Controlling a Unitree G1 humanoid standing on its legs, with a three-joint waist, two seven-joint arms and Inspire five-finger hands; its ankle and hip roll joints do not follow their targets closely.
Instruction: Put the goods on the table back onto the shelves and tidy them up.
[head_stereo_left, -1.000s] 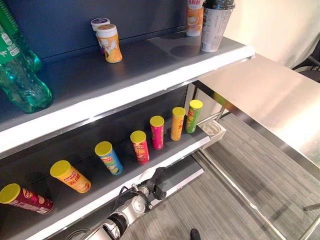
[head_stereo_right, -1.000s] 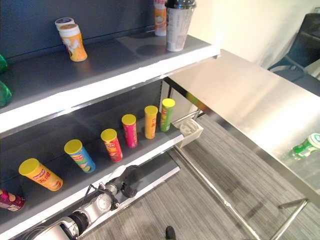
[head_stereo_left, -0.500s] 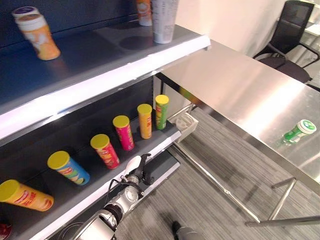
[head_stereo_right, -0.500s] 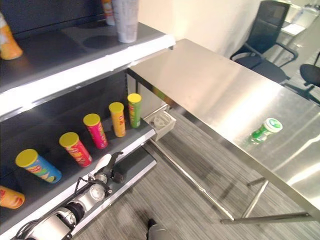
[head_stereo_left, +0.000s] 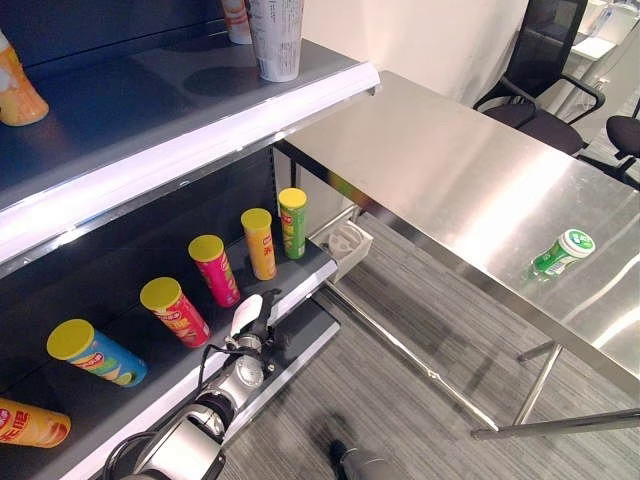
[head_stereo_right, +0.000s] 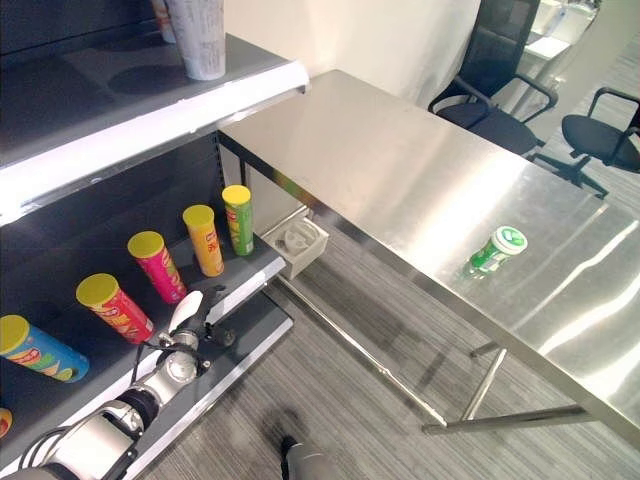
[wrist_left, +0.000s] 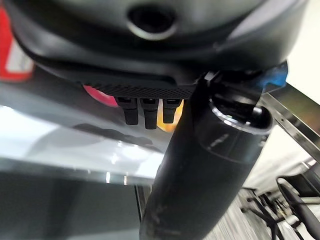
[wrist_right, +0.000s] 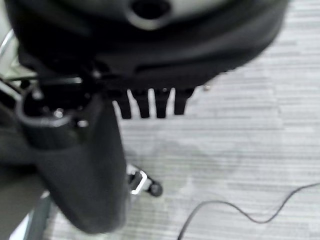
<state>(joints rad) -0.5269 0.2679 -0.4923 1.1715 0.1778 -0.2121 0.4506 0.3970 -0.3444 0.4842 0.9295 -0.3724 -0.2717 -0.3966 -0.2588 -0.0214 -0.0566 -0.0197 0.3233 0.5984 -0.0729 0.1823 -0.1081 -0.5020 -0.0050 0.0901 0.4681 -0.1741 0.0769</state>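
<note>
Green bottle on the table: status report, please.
Left hand open, low by the lower shelf. Right hand open, over floor. Green bottle lying on table, untouched. Nothing around it.

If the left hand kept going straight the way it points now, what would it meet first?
Probably the white front edge of the lower shelf. The left hand sits low before it, fingers aimed forward and slightly down at the shelf, roughly between the pink canister with yellow lid and the orange canister. Depth is unclear.
</note>
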